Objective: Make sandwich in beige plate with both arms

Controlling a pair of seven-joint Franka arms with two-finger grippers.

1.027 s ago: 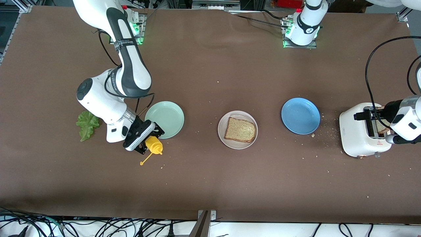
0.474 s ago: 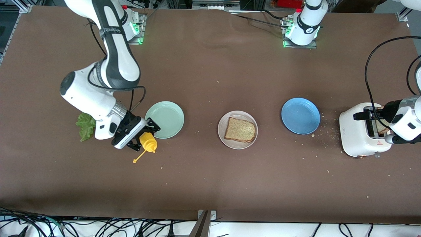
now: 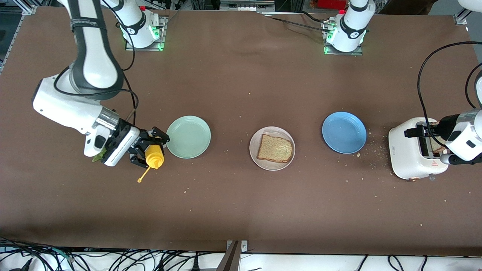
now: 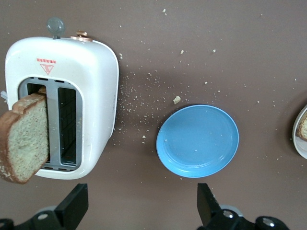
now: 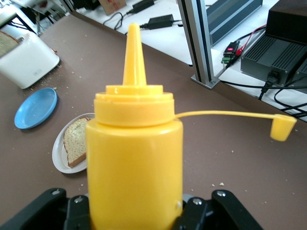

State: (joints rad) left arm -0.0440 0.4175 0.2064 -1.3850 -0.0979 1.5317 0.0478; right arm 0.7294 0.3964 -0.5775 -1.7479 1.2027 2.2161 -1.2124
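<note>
Front view: right pincer grasps the yellow bottle beside the green plate; one bread slice lies on the beige plate. Lettuce seems mostly hidden.

Left wrist view: left pincer hangs released over the toaster, where a second slice stands up. Likely next: grip it.

Right wrist view: bottle cap hangs off.

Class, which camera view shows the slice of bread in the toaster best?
The left wrist view: the bread slice stands tilted out of a slot of the toaster, face and crust plain. The front view shows only a sliver beside the left arm; the right wrist view only a corner.
</note>
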